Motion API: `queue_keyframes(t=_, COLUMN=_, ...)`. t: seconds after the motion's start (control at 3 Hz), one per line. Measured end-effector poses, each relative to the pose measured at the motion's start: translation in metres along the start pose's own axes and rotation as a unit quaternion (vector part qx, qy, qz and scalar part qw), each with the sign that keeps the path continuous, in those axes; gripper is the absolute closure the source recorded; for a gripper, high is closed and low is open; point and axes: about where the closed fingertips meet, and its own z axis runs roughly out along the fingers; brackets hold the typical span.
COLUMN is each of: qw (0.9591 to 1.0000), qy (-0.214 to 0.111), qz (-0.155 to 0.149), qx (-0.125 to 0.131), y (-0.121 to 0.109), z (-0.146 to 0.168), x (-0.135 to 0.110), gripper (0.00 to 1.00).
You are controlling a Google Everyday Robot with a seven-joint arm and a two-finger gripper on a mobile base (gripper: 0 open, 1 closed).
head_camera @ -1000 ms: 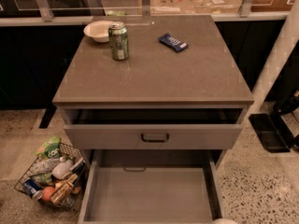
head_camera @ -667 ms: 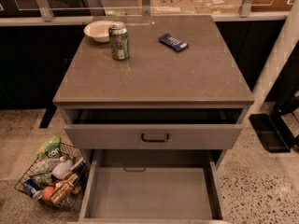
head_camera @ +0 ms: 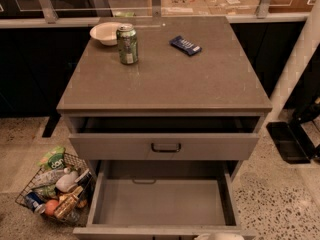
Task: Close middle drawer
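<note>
The grey cabinet [head_camera: 165, 79] stands in the middle of the view. Its middle drawer [head_camera: 160, 204] is pulled far out toward me, a wide deep grey box with nothing in it. Only the top edge of its front [head_camera: 150, 230] shows at the bottom of the view, and its handle is hidden. The top drawer [head_camera: 165, 145], with a dark bar handle [head_camera: 166, 147], stands a little way open above it. Of my gripper [head_camera: 220, 236] only a white piece shows at the bottom edge, just at the middle drawer's front, right of centre.
On the cabinet top are a green can [head_camera: 127, 44], a white bowl [head_camera: 106, 33] and a blue snack packet [head_camera: 185, 45]. A wire basket [head_camera: 55, 191] of groceries sits on the floor at the left. A white post [head_camera: 295, 69] and a dark base [head_camera: 287, 141] stand at the right.
The white piece of my gripper at the bottom edge has shifted a little to the left. The middle drawer has moved in a little. The top drawer and the things on top have not moved.
</note>
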Motion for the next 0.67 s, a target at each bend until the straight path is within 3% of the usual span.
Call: queue_keyframes(t=0.67, qw=0.9990, qy=0.002, qz=-0.011, qx=0.043, y=-0.036, z=0.011, x=0.007, gripper=1.00)
